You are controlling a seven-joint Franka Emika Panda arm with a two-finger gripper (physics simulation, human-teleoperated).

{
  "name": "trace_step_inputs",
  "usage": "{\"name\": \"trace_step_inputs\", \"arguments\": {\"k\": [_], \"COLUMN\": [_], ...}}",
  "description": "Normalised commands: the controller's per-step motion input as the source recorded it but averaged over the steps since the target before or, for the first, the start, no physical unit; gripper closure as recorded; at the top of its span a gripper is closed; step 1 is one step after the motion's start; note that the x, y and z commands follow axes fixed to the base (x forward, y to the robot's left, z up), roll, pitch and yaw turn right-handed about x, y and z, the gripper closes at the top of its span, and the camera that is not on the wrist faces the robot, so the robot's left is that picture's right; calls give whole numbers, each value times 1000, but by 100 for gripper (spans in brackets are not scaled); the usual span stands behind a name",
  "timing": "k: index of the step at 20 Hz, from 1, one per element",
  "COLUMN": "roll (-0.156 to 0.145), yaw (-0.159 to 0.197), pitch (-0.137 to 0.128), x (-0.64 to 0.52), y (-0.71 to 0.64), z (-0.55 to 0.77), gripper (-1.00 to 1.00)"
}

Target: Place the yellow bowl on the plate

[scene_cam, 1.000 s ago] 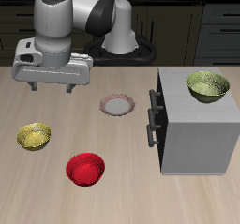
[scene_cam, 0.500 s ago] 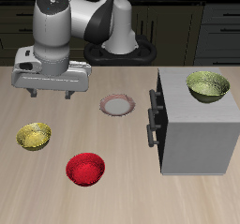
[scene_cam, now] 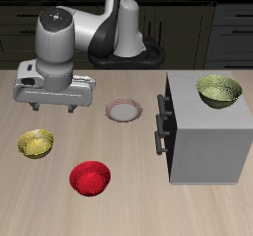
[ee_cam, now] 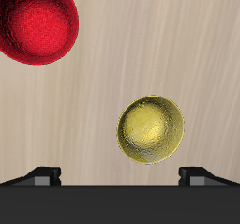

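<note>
The yellow bowl (scene_cam: pixel 36 143) is a small shiny golden bowl resting on the wooden table toward the front edge; the wrist view shows its mottled inside (ee_cam: pixel 150 129). The plate (scene_cam: pixel 124 111) is small and flat with a reddish-brown rim and lies mid-table, beside the cabinet. My gripper (scene_cam: pixel 52 107) hangs open above the table, just behind the yellow bowl and well above it, with nothing between its fingers. Both fingertips (ee_cam: pixel 45 174) show at the edge of the wrist view, spread wide.
A red bowl (scene_cam: pixel 90 177) sits near the front edge, close to the yellow bowl, and shows in the wrist view too (ee_cam: pixel 33 22). A grey cabinet (scene_cam: pixel 210 136) stands beside the plate with an olive bowl (scene_cam: pixel 218 90) on top.
The gripper has drifted forward and lower, toward the yellow bowl. Bowls and plate have not moved.
</note>
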Motion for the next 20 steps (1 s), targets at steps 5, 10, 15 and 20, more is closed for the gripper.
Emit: {"name": "trace_step_inputs", "arguments": {"k": [5, 10, 15, 20], "roll": [-2, 6, 1, 5], "yaw": [-4, 11, -4, -8], "pitch": [40, 2, 12, 12], "x": [35, 20, -42, -58], "y": [-10, -8, -118, -95], "z": [-240, -149, -181, -146], "gripper": [-100, -100, -100, -100]}}
